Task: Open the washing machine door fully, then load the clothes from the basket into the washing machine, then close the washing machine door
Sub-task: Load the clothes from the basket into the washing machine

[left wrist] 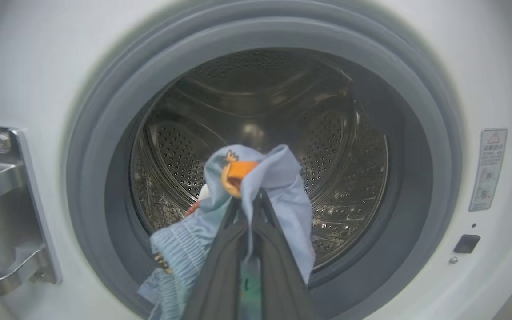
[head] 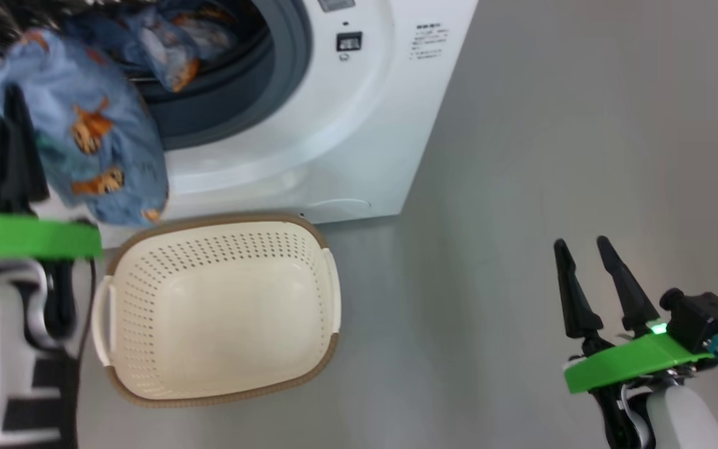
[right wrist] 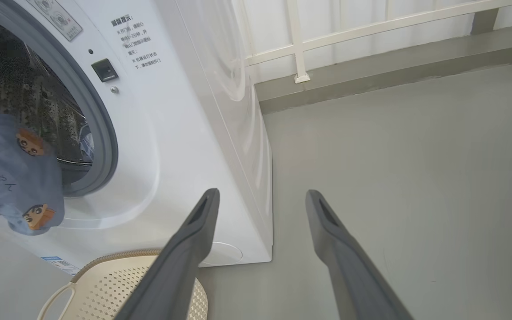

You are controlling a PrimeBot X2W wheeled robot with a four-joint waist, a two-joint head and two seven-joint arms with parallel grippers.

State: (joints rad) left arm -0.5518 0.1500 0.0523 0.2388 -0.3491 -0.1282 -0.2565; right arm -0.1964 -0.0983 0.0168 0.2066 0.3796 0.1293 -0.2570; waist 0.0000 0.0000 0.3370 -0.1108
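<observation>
First, head view: my left claw [head: 13,93] pinched shut on soft blue printed garment [head: 97,143], hanging before round washing machine [head: 346,125] mouth; perforated cream basket [head: 222,312] below on grey floor [head: 521,156]. Left wrist view: garment bunched over fingertips [left wrist: 222,258], facing hole-dotted steel drum [left wrist: 256,89], smooth rubber gasket [left wrist: 100,133]. Right wrist view: my right claw [right wrist: 261,195] spread wide, holding nothing.

A plain, sparsely furnished laundry corner: a white front-loading washing machine [head: 359,125] stands directly on a smooth grey floor [head: 571,156], with a cream perforated basket [head: 222,249] on the floor just in front of it. Beside the machine a low grey kerb [right wrist: 394,71] runs under a white railing [right wrist: 295,40], as on a balcony or utility area; whether it belongs to a home cannot be told
</observation>
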